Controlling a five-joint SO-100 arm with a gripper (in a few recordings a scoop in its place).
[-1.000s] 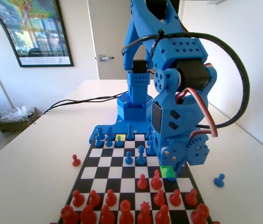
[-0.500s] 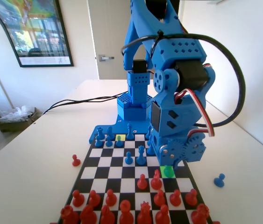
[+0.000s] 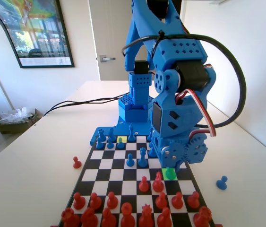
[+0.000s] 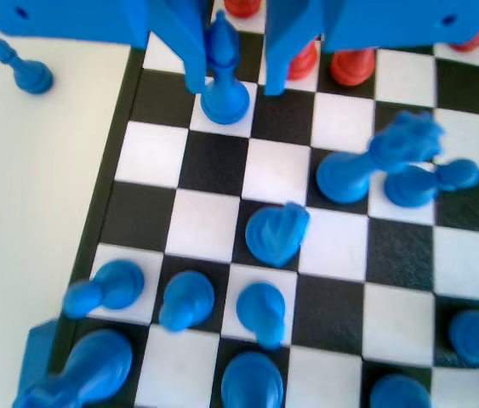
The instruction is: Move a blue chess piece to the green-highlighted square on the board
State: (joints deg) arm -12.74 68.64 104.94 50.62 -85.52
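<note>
Tool [image 4: 232, 64] has lowered, straddling blue chess piece [image 4: 223, 89]; apart.

green-highlighted square [image 3: 166, 173] half hidden, near blue pieces [image 4: 256, 310] blurred

Fixed view faces along the board [image 3: 105, 175]; wrist view looks down close.

Blue chess piece [image 4: 222, 81]: slim, knob-topped, upright between the gripper [image 4: 232, 85] jaws, standing on the green-highlighted square [image 3: 169, 173] directly beneath them.
</note>
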